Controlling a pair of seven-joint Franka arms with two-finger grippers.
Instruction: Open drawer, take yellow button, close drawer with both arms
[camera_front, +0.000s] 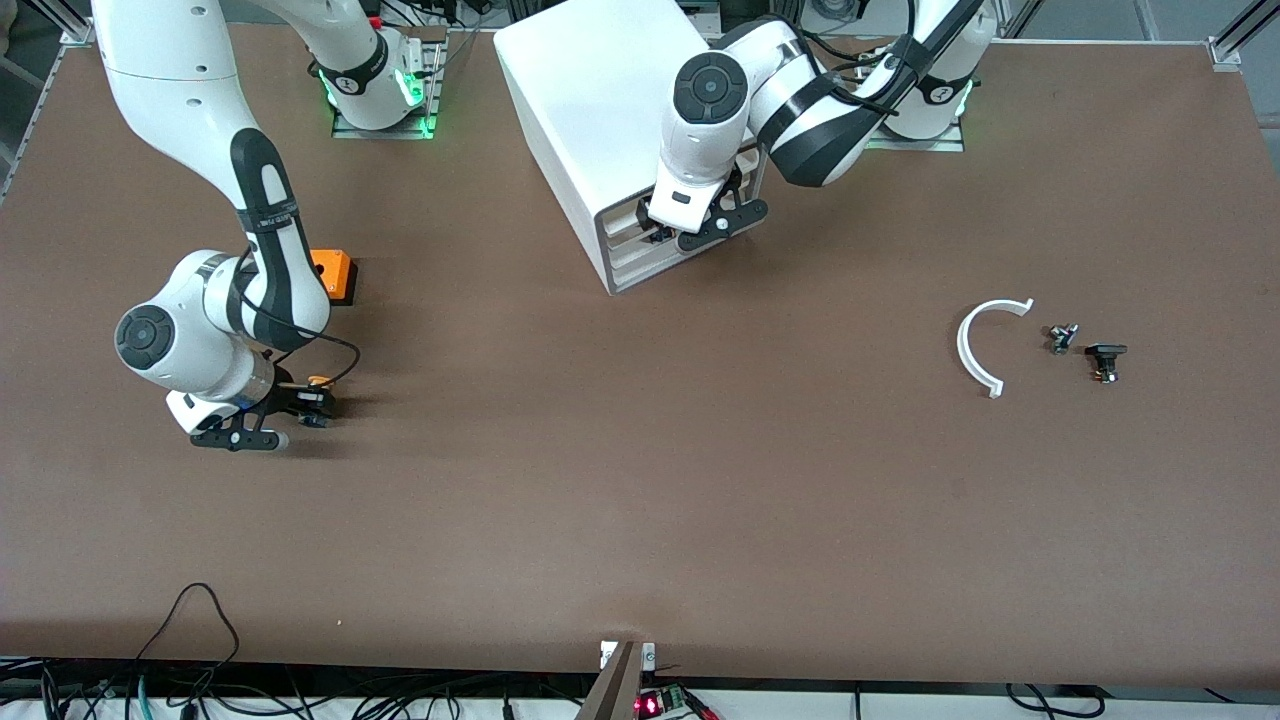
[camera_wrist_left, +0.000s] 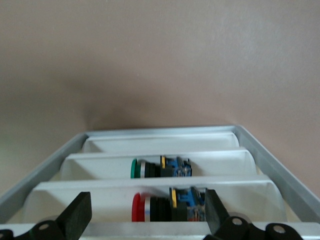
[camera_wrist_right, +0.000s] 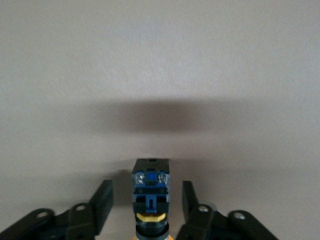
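The white cabinet (camera_front: 600, 100) stands near the arms' bases. My left gripper (camera_front: 655, 228) is open at the cabinet's front, level with the topmost drawer (camera_front: 622, 220), which does not stick out. In the left wrist view the open gripper (camera_wrist_left: 146, 215) has its fingers (camera_wrist_left: 75, 215) apart above the drawer's white front lip (camera_wrist_left: 125, 229). The button (camera_front: 316, 400) lies on the table toward the right arm's end. My right gripper (camera_front: 305, 405) is low around it. In the right wrist view the button (camera_wrist_right: 151, 192) lies between the gripper's (camera_wrist_right: 146, 205) open fingers (camera_wrist_right: 102, 200), with gaps on both sides.
Two lower drawers hold a red-capped button (camera_wrist_left: 165, 206) and a green-capped button (camera_wrist_left: 160, 168). An orange cube (camera_front: 335, 272) sits beside the right arm. A white arc (camera_front: 985, 345) and two small dark parts (camera_front: 1062, 338) (camera_front: 1105, 360) lie toward the left arm's end.
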